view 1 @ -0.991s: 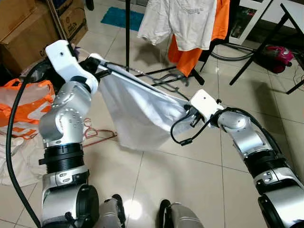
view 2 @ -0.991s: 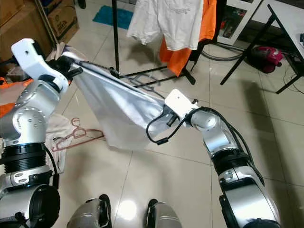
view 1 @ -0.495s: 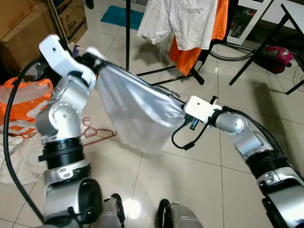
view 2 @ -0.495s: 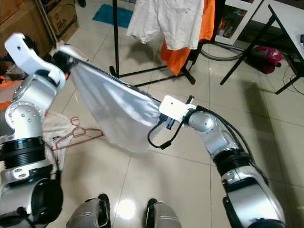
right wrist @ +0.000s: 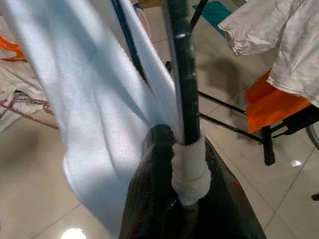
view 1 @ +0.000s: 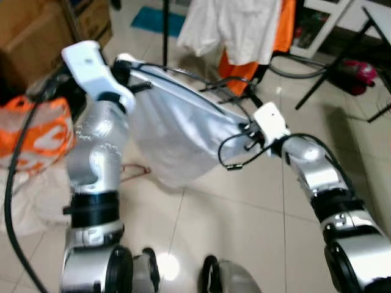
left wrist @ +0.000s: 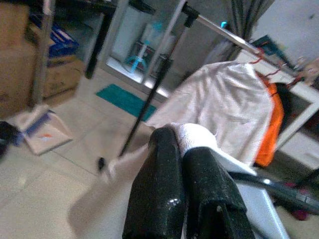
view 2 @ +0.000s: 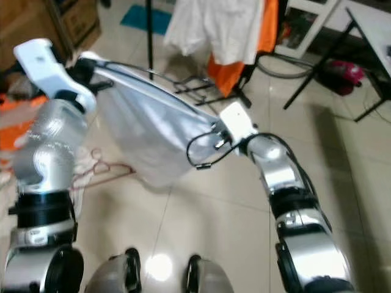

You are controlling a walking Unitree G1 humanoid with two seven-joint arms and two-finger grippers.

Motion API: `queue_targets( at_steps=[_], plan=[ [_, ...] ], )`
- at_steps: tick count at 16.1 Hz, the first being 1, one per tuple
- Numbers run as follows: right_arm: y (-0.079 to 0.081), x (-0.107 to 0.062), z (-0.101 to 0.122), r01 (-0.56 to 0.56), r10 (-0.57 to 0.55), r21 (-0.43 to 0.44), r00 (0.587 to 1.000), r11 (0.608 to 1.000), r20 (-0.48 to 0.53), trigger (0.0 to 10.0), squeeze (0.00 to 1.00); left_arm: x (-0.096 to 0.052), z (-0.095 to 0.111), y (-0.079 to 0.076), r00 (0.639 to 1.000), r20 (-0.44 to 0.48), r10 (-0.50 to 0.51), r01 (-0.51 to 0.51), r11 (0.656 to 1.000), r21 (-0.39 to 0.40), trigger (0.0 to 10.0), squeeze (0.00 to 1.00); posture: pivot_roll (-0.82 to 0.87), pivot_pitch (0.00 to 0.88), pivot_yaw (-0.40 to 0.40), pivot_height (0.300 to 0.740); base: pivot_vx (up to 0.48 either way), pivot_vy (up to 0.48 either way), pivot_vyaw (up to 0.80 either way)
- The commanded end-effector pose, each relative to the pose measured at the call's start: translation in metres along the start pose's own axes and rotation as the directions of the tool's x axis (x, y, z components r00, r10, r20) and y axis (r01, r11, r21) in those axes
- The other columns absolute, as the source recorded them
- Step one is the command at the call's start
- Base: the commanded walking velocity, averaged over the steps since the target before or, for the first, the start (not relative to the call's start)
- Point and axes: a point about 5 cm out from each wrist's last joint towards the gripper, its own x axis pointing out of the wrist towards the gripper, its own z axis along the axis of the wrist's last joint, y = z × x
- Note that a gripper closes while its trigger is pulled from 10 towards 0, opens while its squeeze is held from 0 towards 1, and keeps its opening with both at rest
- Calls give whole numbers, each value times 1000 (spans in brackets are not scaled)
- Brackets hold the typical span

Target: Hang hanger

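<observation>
**A:** Left eye view first, biggest things first. You see a tiled floor (view 1: 244,207) and, at the back, a clothes rack (view 1: 165,36) with a pair of beige shorts (view 1: 235,27) and an orange garment (view 1: 241,70) hanging on it. Brown boxes (view 1: 36,30) stand at the far left, and an orange bag (view 1: 36,131) lies in front of them.

**B:** And the hanger itself, where is it?

**A:** It is up in the air, between your two arms. A white cloth (view 1: 177,137) is stretched on the dark hanger (view 1: 183,85) and sags down below it. Your left gripper (view 1: 125,64) has one end, higher and to the left. Your right gripper (view 1: 244,129) has the other end, lower and to the right. The hanger is tilted, and it is apart from the rack.

**B:** Are the fingers closed?

**A:** Yes, both. In the left wrist view the two black fingers (left wrist: 164,194) are pressed together on the white-wrapped end of the hanger. In the right wrist view the fingers (right wrist: 154,189) clamp the hanger end, which is wrapped in white, with the cloth beside it.

**B:** Anything small on the floor?

**A:** A pink hanger (view 2: 101,174) lies near the left arm. A pink object (view 1: 357,70) lies far right, blurred.
</observation>
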Motion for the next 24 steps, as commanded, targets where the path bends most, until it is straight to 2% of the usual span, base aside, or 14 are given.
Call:
queue_targets(
  at_steps=[1,4,6,9,11,13,15,17,18,19,20,21,22,24],
  plan=[
    [-4,3,14,18,-21,47,998,999,62,0,0,-5,-15,-9,1000,-18,-12,13,996,89,10000,0,-93,176,-118,740,0,0,750],
    [2,5,13,-5,1,58,998,998,69,0,59,-10,-14,-12,999,45,22,-30,982,185,10000,0,-88,177,-119,740,0,0,715],
    [2,6,13,-17,13,61,997,998,73,0,78,-10,-8,-19,995,98,29,-57,953,296,10000,0,-83,179,-119,740,0,0,663],
    [3,6,14,-28,26,30,996,999,82,0,75,-9,-10,-18,991,127,43,-89,918,387,10000,0,-84,184,-118,740,0,0,656],
    [5,5,11,-24,24,1,997,1000,78,0,12,-8,-10,-15,990,123,67,-109,922,371,10000,0,-84,187,-116,740,0,0,584],
    [8,5,9,-27,29,-21,997,999,69,0,0,-8,-9,-14,988,115,102,-134,939,317,10000,0,-85,191,-116,740,0,0,0],
    [9,5,8,-33,35,-24,996,999,77,0,0,-7,-13,-12,984,67,165,-175,968,181,10000,0,-85,193,-116,740,0,0,0],
    [13,3,7,-55,66,-131,995,990,78,0,0,-3,-18,-12,974,-23,223,-223,975,22,10000,0,-82,197,-117,740,0,0,0],
    [17,3,8,-66,84,-194,993,979,88,0,0,2,-19,-12,965,-73,251,-256,963,-77,10000,0,-81,200,-117,740,0,0,0],
    [19,3,8,-70,92,-217,992,974,91,0,0,4,-20,-11,962,-88,260,-268,958,-100,10000,0,-81,200,-117,740,0,0,0],
    [25,3,9,-90,122,-267,987,959,107,0,0,10,-16,-13,957,-136,256,-282,928,-242,10000,0,-81,203,-116,740,0,0,0],
    [26,3,9,-92,126,-273,986,957,111,0,0,11,-15,-13,956,-146,254,-285,919,-273,10000,0,-81,203,-116,740,0,0,0],
    [28,3,10,-96,137,-303,984,948,115,0,0,14,-15,-15,949,-201,242,-303,874,-381,10000,0,-85,204,-112,740,0,0,0],
    [29,1,9,-96,143,-334,982,938,119,0,0,18,-11,-16,953,-218,209,-288,844,-452,10000,0,-88,207,-111,740,0,0,0]
  ],
)
